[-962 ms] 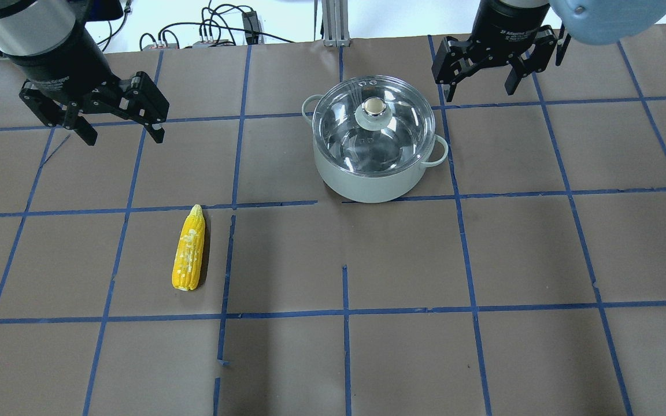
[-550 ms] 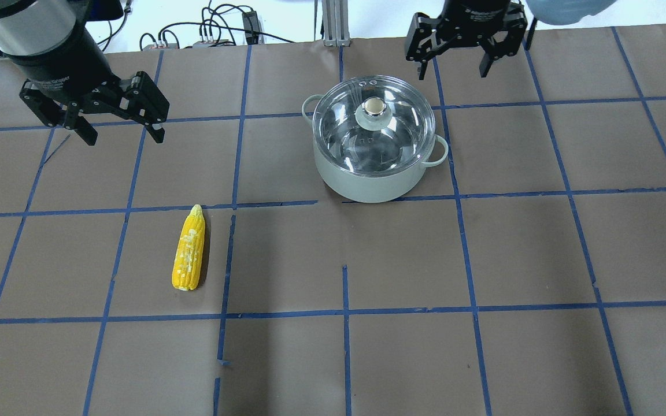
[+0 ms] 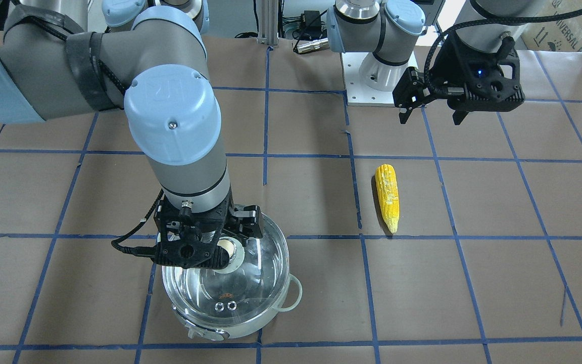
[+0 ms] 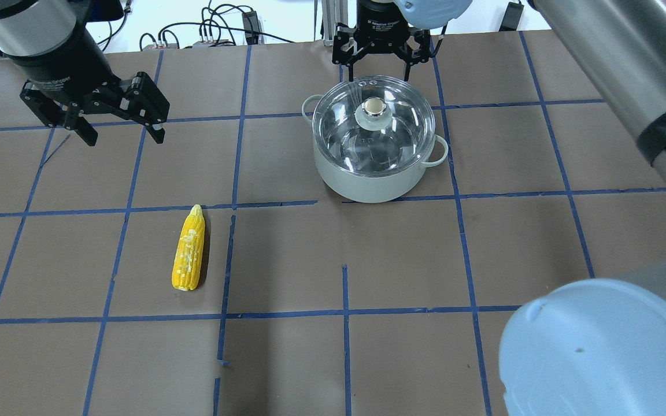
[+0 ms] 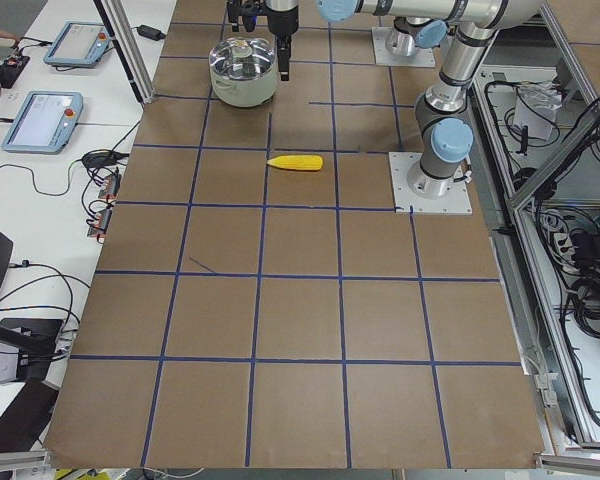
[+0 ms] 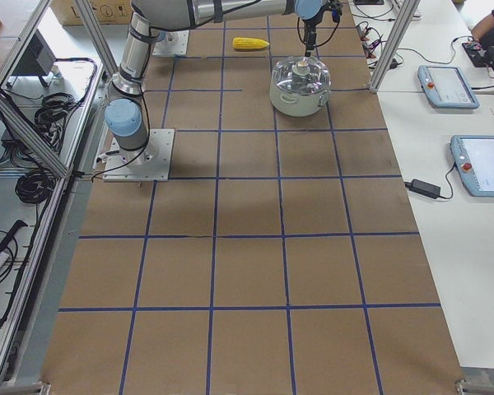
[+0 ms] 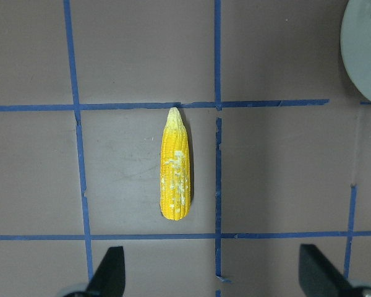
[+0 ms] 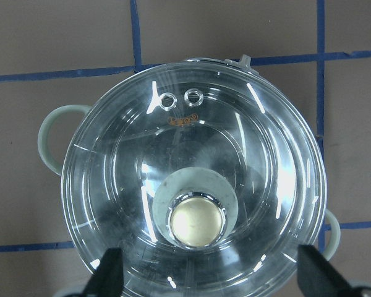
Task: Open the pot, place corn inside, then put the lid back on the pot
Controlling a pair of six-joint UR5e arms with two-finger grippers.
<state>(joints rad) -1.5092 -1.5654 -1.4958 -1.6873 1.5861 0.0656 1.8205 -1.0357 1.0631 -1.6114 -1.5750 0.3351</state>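
Observation:
The pot (image 4: 367, 184) stands at the table's far middle with the glass lid (image 4: 393, 136) on it, beige-topped knob (image 4: 374, 107) up. My right gripper (image 4: 378, 69) is open and hovers above the lid. In the right wrist view the knob (image 8: 196, 221) lies just ahead of the line between my two fingertips (image 8: 108, 272). The corn (image 4: 189, 249) lies on the table left of the pot, tip pointing away from me. My left gripper (image 4: 125, 137) is open and empty, high above the table, roughly over the corn; its wrist view shows the corn (image 7: 175, 168) below.
My right arm's large elbow (image 4: 599, 346) and forearm fill the overhead view's right side. Cables (image 4: 217, 29) and a metal post (image 4: 333, 23) sit past the table's far edge. Blue tape lines grid the brown table.
My right gripper has swung left from beside the pot's right to above the lid. My left gripper, the corn and the pot have not moved.

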